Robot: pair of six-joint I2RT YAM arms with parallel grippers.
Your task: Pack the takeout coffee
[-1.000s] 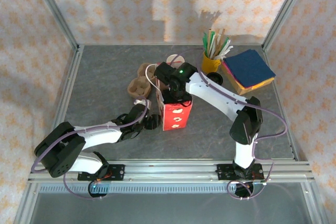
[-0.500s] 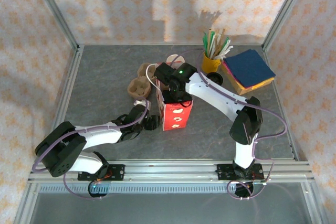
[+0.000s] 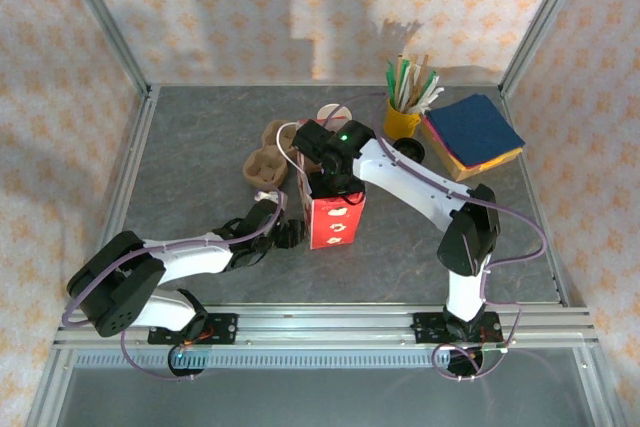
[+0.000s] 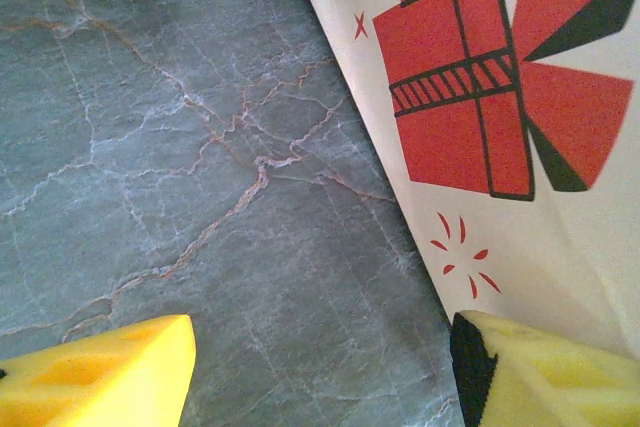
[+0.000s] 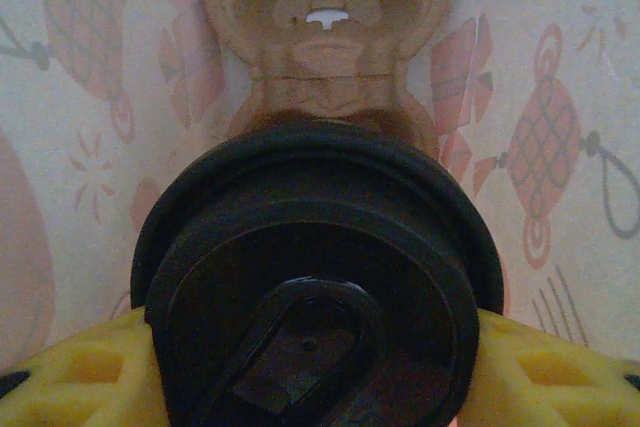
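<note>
the right claw (image 5: 315, 372) is clenching the coffee cup (image 5: 315, 237) at its black lid, down inside the red and white paper bag (image 3: 336, 223), with a brown cardboard holder (image 5: 325, 37) showing beyond it. the left claw (image 4: 320, 377) is sitting released, low over the grey surface (image 4: 150, 147), one yellow finger (image 4: 545, 372) resting right against the bag's outer side.

The top view is lit brightly and evenly, with soft shadows thrown on the back wall (image 3: 300, 7) at upper centre. The tabletop (image 4: 150, 147) is rendered sharply. The takeout coffee (image 5: 320, 277) is seen dim, reddish and blurred.
</note>
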